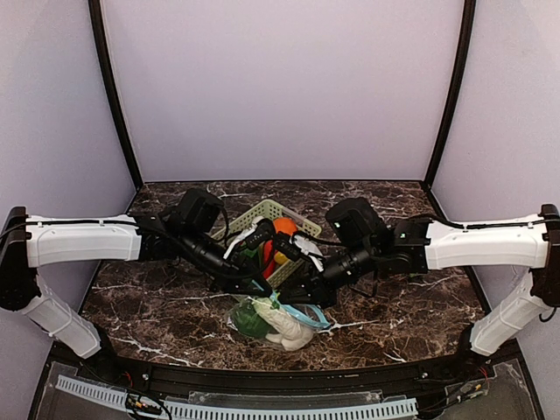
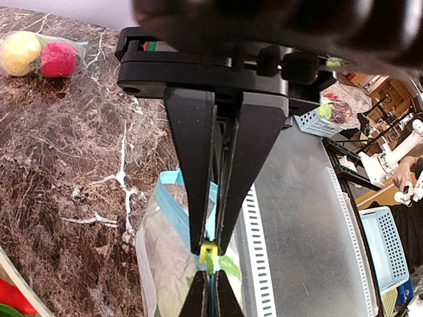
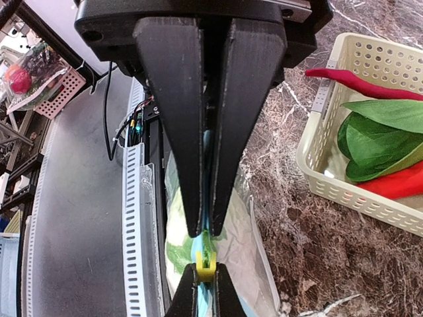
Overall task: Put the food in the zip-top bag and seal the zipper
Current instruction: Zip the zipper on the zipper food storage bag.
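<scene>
The clear zip-top bag (image 1: 273,322) lies on the marble in front of the basket, with leafy greens (image 1: 249,319) and a white radish (image 1: 290,332) inside. Its blue zipper strip (image 2: 173,214) is lifted between both grippers. My left gripper (image 2: 210,246) is shut at the yellow slider (image 2: 209,254); it shows in the top view (image 1: 262,284). My right gripper (image 3: 205,232) is shut on the zipper strip just beside the slider (image 3: 205,264), tip to tip with the left; it shows in the top view (image 1: 296,293). An orange (image 1: 284,227), a red chilli (image 3: 357,82) and greens (image 3: 380,132) lie in the basket.
The pale lattice basket (image 1: 262,213) stands just behind the grippers, and its rim is close to the right gripper (image 3: 317,142). A small bag with a yellow and a red fruit (image 2: 39,54) lies on the marble. The table's front edge with a slotted rail (image 1: 236,407) is near the bag.
</scene>
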Tool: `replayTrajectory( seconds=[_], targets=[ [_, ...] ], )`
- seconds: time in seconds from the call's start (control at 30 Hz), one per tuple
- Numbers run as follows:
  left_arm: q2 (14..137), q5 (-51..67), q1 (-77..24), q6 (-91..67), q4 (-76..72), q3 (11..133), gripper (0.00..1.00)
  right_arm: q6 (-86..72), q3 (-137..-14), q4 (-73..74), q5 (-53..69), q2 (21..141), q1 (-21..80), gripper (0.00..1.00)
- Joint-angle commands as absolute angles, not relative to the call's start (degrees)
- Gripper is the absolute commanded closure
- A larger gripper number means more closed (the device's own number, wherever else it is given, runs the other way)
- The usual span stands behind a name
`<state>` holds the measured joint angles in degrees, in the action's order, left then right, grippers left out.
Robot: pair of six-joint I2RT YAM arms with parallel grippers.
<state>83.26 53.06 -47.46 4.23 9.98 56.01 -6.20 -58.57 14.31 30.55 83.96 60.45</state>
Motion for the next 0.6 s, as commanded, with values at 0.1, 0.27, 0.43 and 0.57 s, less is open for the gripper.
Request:
replayTrajectory(
  seconds=[0.1,0.27,0.43,0.57],
  targets=[
    [77.4,55.5,-43.3,6.0,16.0,56.0,0.99,-7.2,-53.8,34.1,29.6,83.2,60.1,1.00],
    [77.4,55.9,-42.6,6.4,16.6,56.1,0.99,-7.1,-53.6,34.4,29.9,83.0,60.1,1.00],
    [77.3,56.2,-41.8,6.8,17.1,56.2,0.99,-7.2,-53.4,34.7,29.9,82.9,60.1,1.00],
    [77.1,56.3,-41.4,7.0,17.5,56.2,0.99,-7.3,-53.2,34.9,29.8,82.6,60.1,1.00]
  ],
)
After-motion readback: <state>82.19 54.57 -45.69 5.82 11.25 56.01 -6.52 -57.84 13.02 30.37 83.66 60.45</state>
